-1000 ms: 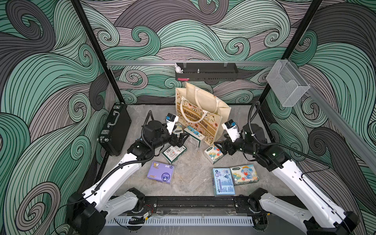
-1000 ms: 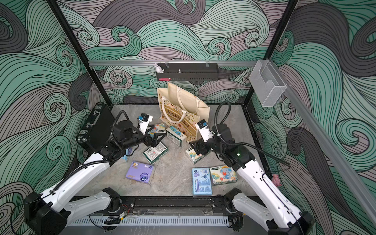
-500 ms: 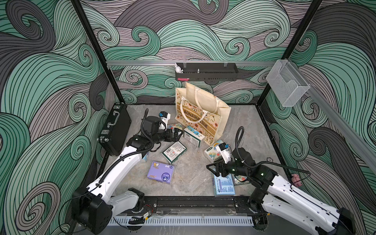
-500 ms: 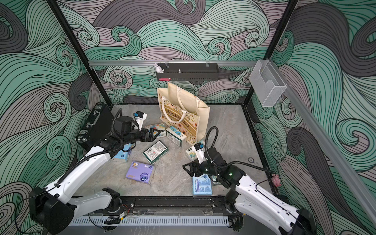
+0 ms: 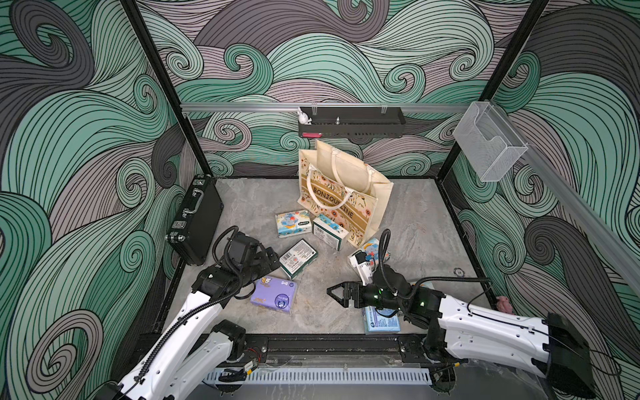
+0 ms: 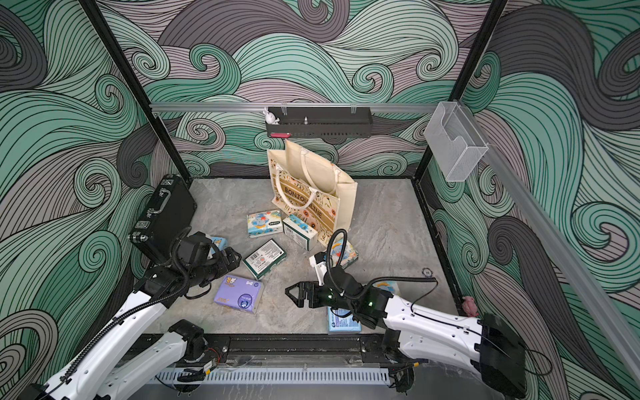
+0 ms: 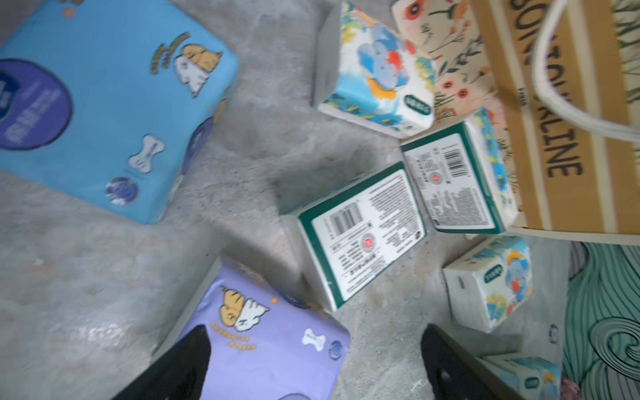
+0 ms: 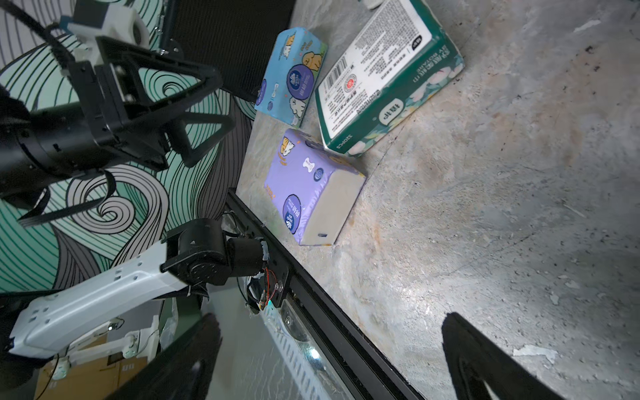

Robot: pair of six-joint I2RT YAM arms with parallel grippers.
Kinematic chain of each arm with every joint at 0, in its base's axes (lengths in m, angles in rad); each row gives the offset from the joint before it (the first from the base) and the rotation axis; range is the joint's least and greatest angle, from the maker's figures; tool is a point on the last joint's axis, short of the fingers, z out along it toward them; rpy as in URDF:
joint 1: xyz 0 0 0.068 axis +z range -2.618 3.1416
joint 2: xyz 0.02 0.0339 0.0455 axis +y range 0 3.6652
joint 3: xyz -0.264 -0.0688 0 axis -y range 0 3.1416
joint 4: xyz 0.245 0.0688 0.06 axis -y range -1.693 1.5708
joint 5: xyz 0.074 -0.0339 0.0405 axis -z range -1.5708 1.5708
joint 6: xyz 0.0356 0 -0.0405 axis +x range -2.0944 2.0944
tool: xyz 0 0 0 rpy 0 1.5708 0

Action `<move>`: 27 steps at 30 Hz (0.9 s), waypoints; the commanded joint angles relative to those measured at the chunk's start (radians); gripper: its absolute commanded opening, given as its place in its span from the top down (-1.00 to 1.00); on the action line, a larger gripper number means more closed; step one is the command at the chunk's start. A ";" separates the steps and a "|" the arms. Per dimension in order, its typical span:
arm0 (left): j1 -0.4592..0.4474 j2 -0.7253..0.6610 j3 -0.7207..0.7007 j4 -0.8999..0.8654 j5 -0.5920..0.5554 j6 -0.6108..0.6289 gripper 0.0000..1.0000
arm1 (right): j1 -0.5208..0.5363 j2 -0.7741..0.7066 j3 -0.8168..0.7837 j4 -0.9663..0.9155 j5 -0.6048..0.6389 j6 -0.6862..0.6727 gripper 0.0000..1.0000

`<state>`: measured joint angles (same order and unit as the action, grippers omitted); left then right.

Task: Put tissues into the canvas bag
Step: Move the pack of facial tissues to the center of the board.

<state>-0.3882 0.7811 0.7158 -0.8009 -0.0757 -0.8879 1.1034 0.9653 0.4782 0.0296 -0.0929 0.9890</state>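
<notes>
Left arm [image 5: 194, 318] reaches forward, low. Left tool [image 5: 272, 258] is released and empty, aimed at a dark green pack [image 5: 298, 258], with the purple pack [image 5: 273, 295] just beside it.

Right arm [image 5: 485, 322] lies low along the front of the tabletop [image 5: 415, 221]. Right tool [image 5: 336, 294] has its jaws spread with nothing in it, and points sideways toward the purple pack.

Tissues [image 5: 329, 231]: eight, all on the tabletop.
- one purple
- two dark green
- two light blue packs [image 6: 217, 241]
- three floral packs [image 5: 292, 223], one mostly hidden under my right arm

One canvas bag [image 5: 349, 207] stands upright at the back.
</notes>
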 commanded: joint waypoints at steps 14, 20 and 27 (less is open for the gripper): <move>0.003 0.169 -0.201 0.353 0.421 -0.265 -0.85 | 0.102 0.217 0.136 -0.176 0.218 0.159 -0.99; -0.007 0.153 -0.192 0.398 0.444 -0.212 -0.86 | 0.101 0.256 0.132 -0.197 0.227 0.156 -0.99; -0.006 0.079 -0.224 0.317 0.406 -0.096 -0.75 | 0.087 0.307 0.104 -0.059 0.156 0.144 -0.99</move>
<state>-0.3904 0.8803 0.4976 -0.4450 0.3370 -1.0538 1.1988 1.2556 0.6037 -0.1032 0.0944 1.1366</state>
